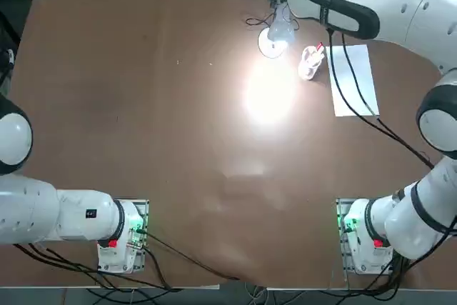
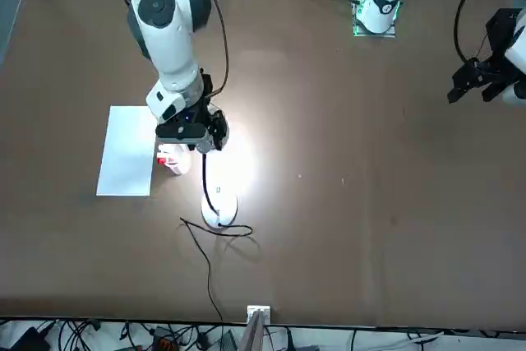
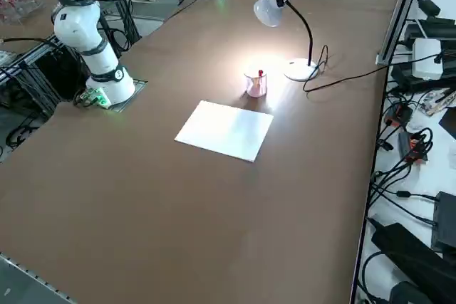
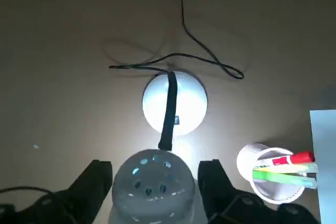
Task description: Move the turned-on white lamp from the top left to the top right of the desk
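Two black fingers (image 4: 97,187) of the right gripper (image 4: 155,190) stand spread wide, one on each side of the lamp's (image 4: 173,103) glowing head, not pressed onto it. In the wrist view the head sits between the fingers, with the black neck running to the round white base toward twelve o'clock from the gripper. On the desk (image 1: 143,105), seen from overhead, the lamp (image 1: 275,39) stands near the far edge, about one o'clock from the centre. The pen cup (image 1: 311,61) stands just beside its base, at four o'clock from it.
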You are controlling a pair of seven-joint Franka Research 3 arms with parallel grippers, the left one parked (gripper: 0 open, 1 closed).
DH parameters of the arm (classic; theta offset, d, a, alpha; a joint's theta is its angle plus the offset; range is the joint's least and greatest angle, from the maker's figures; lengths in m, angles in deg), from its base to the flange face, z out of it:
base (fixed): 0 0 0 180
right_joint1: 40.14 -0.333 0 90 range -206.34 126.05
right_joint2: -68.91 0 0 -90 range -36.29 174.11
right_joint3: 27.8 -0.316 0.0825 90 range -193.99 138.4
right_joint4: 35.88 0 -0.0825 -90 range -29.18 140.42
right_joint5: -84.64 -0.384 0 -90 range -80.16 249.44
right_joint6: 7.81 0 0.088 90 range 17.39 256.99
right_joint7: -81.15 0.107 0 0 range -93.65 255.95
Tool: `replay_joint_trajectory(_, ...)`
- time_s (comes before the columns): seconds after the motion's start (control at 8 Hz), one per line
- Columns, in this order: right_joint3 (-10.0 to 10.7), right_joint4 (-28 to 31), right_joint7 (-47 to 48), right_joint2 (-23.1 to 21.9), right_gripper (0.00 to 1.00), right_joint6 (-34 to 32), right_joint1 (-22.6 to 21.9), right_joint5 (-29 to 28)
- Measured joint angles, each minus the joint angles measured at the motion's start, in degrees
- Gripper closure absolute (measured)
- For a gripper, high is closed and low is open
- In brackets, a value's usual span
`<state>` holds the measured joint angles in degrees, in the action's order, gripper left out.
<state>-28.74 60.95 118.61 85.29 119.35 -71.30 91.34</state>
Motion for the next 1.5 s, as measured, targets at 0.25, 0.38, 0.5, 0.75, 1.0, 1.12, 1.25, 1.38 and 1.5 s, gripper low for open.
replay_joint_trajectory(0.25, -0.01, 0.0, -0.09, 0.35, 0.04, 0.0, -0.04, 0.02)
replay_joint_trajectory(0.38, -0.01, 0.0, -0.12, 0.41, 0.25, -0.01, -0.06, 0.05)
replay_joint_trajectory(0.5, 0.0, -0.03, -0.16, 0.4, 0.27, -0.02, -0.06, 0.16)
replay_joint_trajectory(0.75, 0.0, -0.24, -0.17, 0.39, 0.27, -0.22, -0.04, 0.16)
replay_joint_trajectory(1.0, 0.35, -2.93, -0.07, 0.36, 0.27, -3.89, 0.17, -0.19)
replay_joint_trajectory(1.12, 0.83, -6.63, 0.12, 0.25, 0.27, -7.66, 0.78, -1.31)
replay_joint_trajectory(1.25, 1.07, -10.68, 0.11, 0.02, 0.27, -11.23, 2.61, -2.63)
replay_joint_trajectory(1.38, 1.19, -13.32, 0.23, -0.39, 0.27, -13.12, 5.25, -3.16)
replay_joint_trajectory(1.5, 1.35, -15.05, 0.64, -0.63, 0.27, -13.63, 8.37, -3.22)
